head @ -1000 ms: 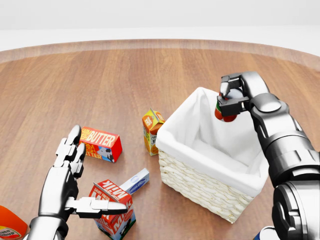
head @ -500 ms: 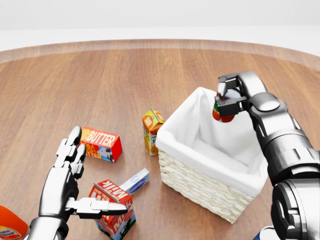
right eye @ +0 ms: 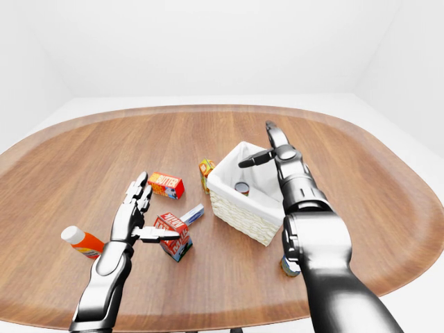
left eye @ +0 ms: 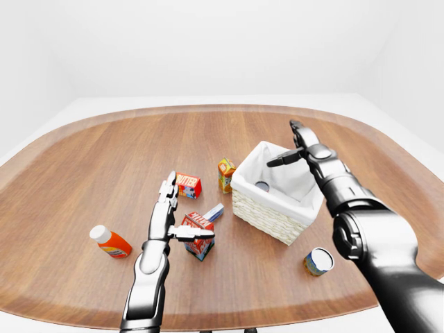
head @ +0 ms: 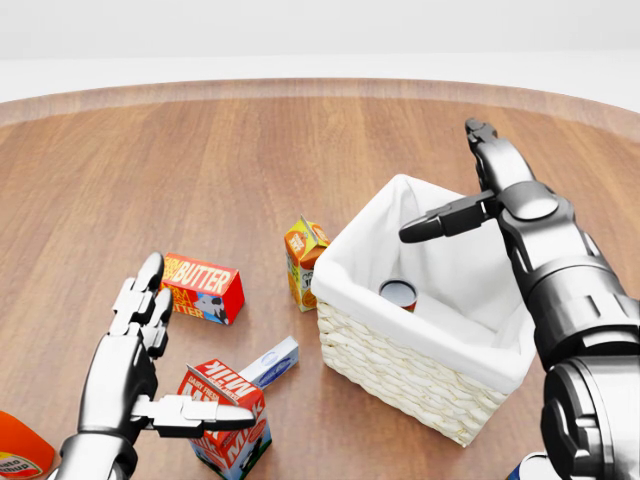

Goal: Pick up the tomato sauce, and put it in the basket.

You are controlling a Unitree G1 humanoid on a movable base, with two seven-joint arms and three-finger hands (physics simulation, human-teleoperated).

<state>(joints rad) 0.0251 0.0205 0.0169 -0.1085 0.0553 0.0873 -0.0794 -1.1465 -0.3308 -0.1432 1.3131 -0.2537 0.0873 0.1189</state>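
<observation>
Far left of the head view: orange bottle (head: 18, 455) standing on the desk (head: 250, 150), cut off by the frame edge. Left hand (head: 150, 360) hovers low with its fingers close together and nothing in it, thumb over the milk carton (head: 228, 420); butter box (head: 203, 288) just above it in that view, a small pale blue-and-white pack (head: 272, 362) to the right of the milk, and a small orange juice carton (head: 303, 260) right beside the basket wall. Basket (head: 400, 375) is woven wicker with a white cloth liner, sits right of centre. Tomato sauce (head: 398, 293) is inside it, down against the liner near the left wall; only its pale round top with a red rim shows, so I'd guess a small can standing upright, but the liner hides the body and I can't confirm. Right hand (head: 470, 190) is above the basket, fingers fully extended, thumb out sideways, holding nothing, well clear of the can. Handling judgement: rigid, light-to-moderate, smooth wall so somewhat slippery, not fragile. If it needed re-gripping, take it around the side wall at mid-height with fingers opposed to the thumb; liner and basket wall crowd access from the left, so come in from above. Another can (left eye: 318, 261) stands on the desk at lower right in the left-eye view.
</observation>
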